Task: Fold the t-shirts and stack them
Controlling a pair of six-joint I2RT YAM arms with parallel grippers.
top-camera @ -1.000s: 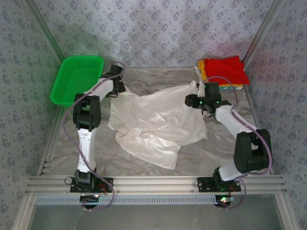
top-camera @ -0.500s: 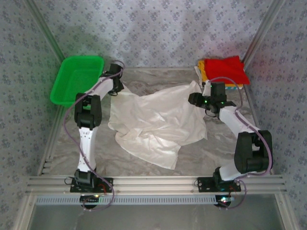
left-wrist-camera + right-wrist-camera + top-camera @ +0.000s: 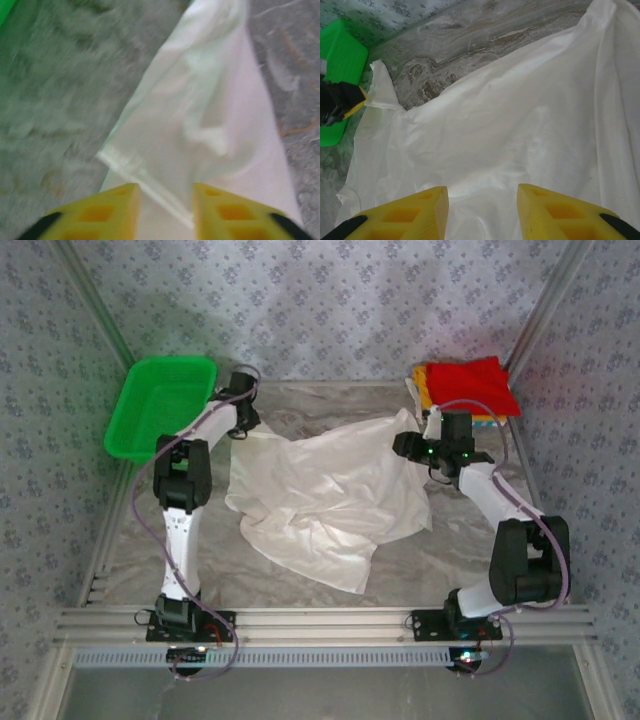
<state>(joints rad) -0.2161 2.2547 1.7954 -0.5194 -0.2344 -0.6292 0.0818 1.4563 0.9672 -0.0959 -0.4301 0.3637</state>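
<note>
Basket: a green mesh basket [image 3: 150, 405] sits at the far left corner of the table [image 3: 470, 540], and I see nothing in it.

Left hand: my left hand [image 3: 243, 423] is just right of the basket, at the far left corner of the white t-shirt [image 3: 325, 495]. On its wrist camera the yellow fingers [image 3: 117, 205] stand apart with a hem of the cloth running between them [image 3: 165, 190]. The picture is blurred, so I cannot tell whether it is clenched on the cloth or released.

White t-shirt: it lies loose and creased across the middle of the table, spread between my two arms, with one point trailing toward the near edge. No print shows on the side facing up.

Right hand: my right hand [image 3: 408, 445] is at the shirt's far right corner, held well above the cloth. On the wrist camera the shirt [image 3: 510, 115] lies below the parted fingers [image 3: 482, 192]; I read it as not grasping the shirt.

Folded t-shirts: a stack of folded t-shirts [image 3: 470, 385], red on top with a yellow edge beneath, rests at the far right corner, apart from the white one.
</note>
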